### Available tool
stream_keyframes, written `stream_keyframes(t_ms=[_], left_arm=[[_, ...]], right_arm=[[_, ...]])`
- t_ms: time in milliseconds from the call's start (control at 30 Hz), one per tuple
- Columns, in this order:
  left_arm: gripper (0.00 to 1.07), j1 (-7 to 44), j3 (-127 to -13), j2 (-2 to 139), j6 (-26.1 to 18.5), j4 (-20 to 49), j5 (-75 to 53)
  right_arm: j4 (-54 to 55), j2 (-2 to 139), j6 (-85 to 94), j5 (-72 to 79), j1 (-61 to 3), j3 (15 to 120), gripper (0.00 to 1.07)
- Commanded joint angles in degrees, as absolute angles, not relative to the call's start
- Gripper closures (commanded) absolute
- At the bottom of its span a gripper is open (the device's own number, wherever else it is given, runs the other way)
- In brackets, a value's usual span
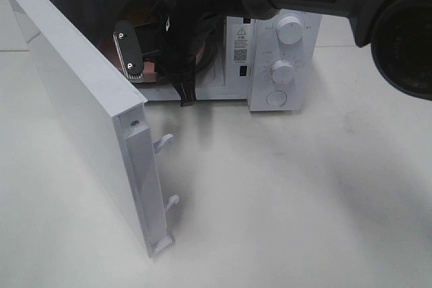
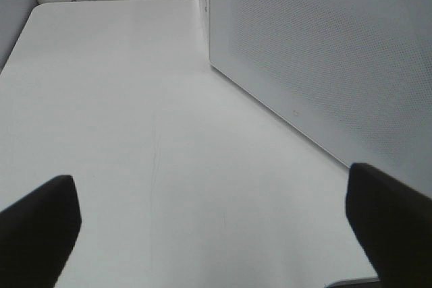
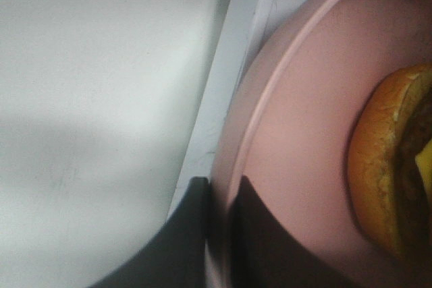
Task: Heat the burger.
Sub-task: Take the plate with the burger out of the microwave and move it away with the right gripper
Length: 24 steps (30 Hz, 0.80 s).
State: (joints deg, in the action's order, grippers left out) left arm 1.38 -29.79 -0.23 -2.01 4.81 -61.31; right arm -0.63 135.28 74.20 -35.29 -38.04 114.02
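Exterior high view first, working across from the left: the microwave door (image 1: pixel 74 106) hangs wide open, swung out toward the camera, and every other place here is called off the microwave (image 1: pixel 283 52) itself. Outside that door, on its outer side, sits the left gripper (image 2: pixel 209 234), fingers spread as wide as they go, nothing between them, just bare table (image 2: pixel 135 133) under it and the perforated door panel alongside. It's out of the play, well away from the cavity.

Move right, into the mouth of the microwave: the right arm reaches in through the opening, and the right gripper (image 3: pixel 219 234) is pinched nearly closed on the rim of the pink plate (image 3: pixel 297 139), one finger on each face of the lip. The plate sits wholly inside the cavity, behind the front sill, by the look of it, though the angle is tight and how far in it sits I can't say.

And the burger (image 3: pixel 388 166)? On that plate, its golden bun and a sliver of yellow cheese showing at the edge of the right wrist view. It lies across the plate from the pinched rim, apart from the fingers, deeper toward the cavity than the gripper. So the line from grip to burger points inward, and that's what matters: a push along it should carry plate and burger further inside. Right arm is plainly the nearer one.

Further right again, the microwave's control knobs (image 1: pixel 289 30) stand untouched.
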Motion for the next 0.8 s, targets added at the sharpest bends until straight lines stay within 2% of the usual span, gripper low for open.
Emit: stream_keyframes(t_ms=[33,300,800], left_arm=[[0.07,1.2,-29.6,-0.6,-1.9,4.8,-61.1],[0.07,1.2,-29.6,-0.6,-1.9,4.8,-61.1],[0.07,1.2,-29.6,-0.6,-1.9,4.8,-61.1]], right_arm=[[-0.5,131.4,78.3,-29.9,-38.4,110.4,1.07],[0.7,126.2,81.2,-22.0,-38.4,101.0,1.07],[2.9,118.0,88.2,-16.0,-38.0,86.9,1.07]])
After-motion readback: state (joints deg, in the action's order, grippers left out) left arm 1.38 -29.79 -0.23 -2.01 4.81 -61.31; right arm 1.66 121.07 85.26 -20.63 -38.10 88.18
